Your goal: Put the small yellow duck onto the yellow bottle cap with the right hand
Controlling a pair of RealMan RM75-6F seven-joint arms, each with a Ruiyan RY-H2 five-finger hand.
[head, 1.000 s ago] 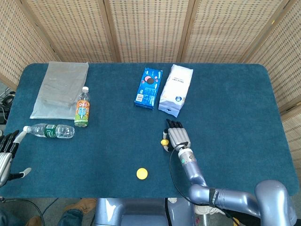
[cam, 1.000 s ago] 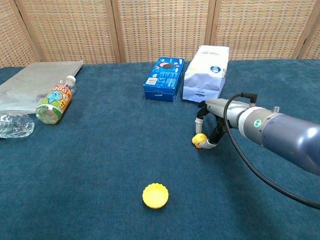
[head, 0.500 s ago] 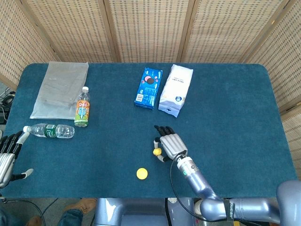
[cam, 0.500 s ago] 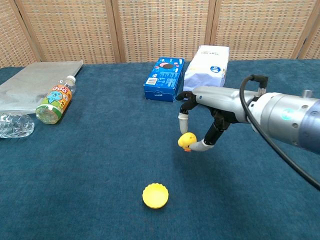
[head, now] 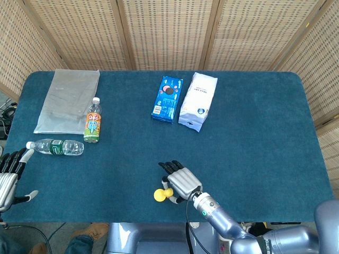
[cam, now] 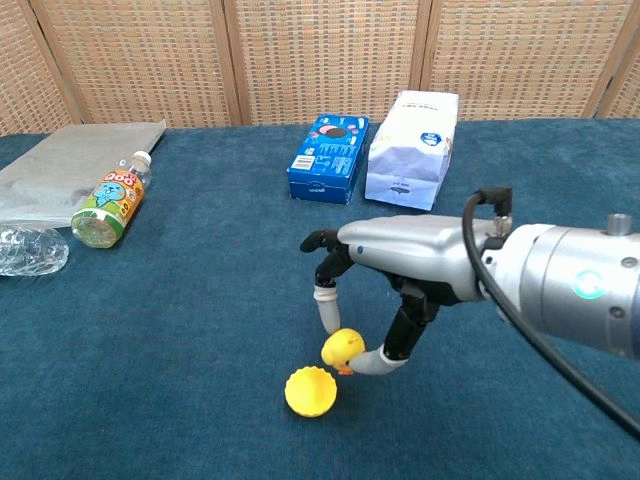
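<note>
**Two fingertips pinch the duck just beside the cap**

Two fingertips (cam: pixel 326 296) of the right hand (cam: pixel 395 262) close on the small yellow duck (cam: pixel 342 348): one comes down onto it from above and to the left, the thumb curls in under it from the right. The other fingers of that hand are spread forward, away from the duck. In the chest view the duck hangs low between those two tips, just up and to the right of the yellow bottle cap (cam: pixel 310 390), with its lower edge very near the cap's rim; I cannot tell whether they touch. In the head view the duck (head: pixel 169 193) sits right against the cap (head: pixel 159 195), on the thumb side of the right hand (head: pixel 182 181).

Beyond the spread fingers, well apart from them across the blue table (cam: pixel 200 300), stand a blue cookie box (cam: pixel 328 158) and a white bag (cam: pixel 412 148), side by side. Far off to the left of the fingers lie an orange-labelled bottle (cam: pixel 111 198), a clear water bottle (head: pixel 55 146) and a grey flat pouch (head: pixel 68 99).

At the table's near left edge the left hand (head: pixel 8 175) rests with its fingers apart and the thumb held out to the side, holding nothing, just short of the water bottle's cap end.
</note>
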